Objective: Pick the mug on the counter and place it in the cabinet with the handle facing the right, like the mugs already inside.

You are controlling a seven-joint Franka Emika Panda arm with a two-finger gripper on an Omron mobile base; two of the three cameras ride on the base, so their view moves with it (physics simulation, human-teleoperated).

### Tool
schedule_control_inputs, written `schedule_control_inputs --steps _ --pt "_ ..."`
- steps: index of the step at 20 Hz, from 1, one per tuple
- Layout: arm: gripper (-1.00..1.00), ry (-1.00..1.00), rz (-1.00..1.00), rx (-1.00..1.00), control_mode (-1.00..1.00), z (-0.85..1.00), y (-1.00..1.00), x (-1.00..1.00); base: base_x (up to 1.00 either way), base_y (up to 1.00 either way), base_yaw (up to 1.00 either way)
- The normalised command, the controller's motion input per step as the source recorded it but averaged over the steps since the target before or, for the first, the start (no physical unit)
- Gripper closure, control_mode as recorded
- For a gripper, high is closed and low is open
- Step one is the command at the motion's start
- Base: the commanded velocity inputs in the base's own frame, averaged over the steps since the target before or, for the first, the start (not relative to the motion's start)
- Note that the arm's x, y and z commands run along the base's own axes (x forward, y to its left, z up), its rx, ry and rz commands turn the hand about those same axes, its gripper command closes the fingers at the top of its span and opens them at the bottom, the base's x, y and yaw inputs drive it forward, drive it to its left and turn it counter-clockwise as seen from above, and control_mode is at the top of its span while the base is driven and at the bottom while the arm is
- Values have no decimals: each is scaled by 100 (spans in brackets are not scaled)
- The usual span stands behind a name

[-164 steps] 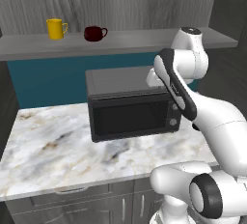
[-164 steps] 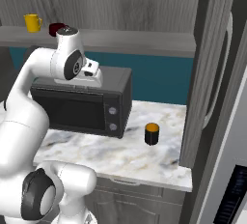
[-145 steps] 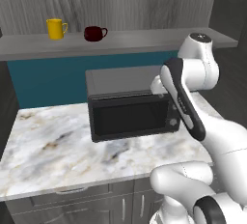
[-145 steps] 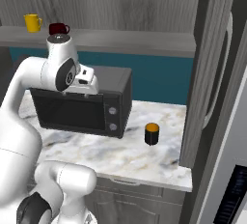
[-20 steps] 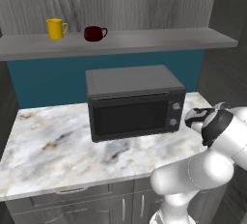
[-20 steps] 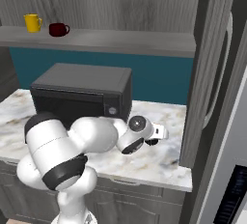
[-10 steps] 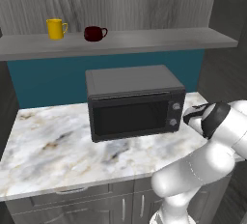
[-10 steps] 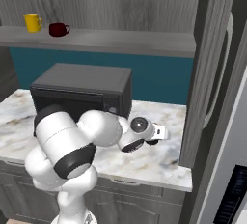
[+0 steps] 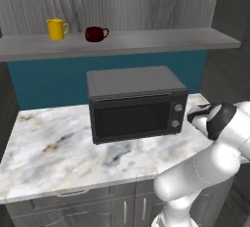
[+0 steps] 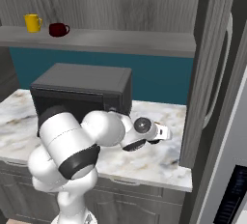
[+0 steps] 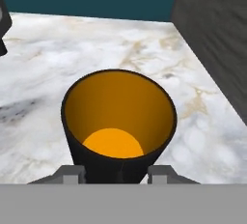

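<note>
Hand view: the black cylindrical mug (image 11: 119,126), glossy orange inside, stands upright on the veined white marble counter (image 11: 58,63), the gripper (image 11: 118,172) still open at its near side.

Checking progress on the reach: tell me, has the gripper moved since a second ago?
Yes. In the right base view the gripper has edged rightward, away from the microwave.

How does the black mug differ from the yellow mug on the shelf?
The black mug is black outside and orange inside; the yellow mug is yellow all over. The black mug stands on the marble counter between the gripper fingers; the yellow mug stands on the grey shelf, its handle showing on the right. Both are upright.
</note>
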Motion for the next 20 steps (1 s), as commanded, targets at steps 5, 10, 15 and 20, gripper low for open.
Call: schedule_control_inputs --steps 5,10,15,20 --pt "100 -5 0 0 -100 32 2 -22 0 0 0" --pt "100 -4 0 0 -100 47 4 -13 0 0 0" --pt "100 -2 2 0 -100 58 6 -5 0 0 0" --pt "100 0 1 1 -100 62 8 -5 0 0 0"
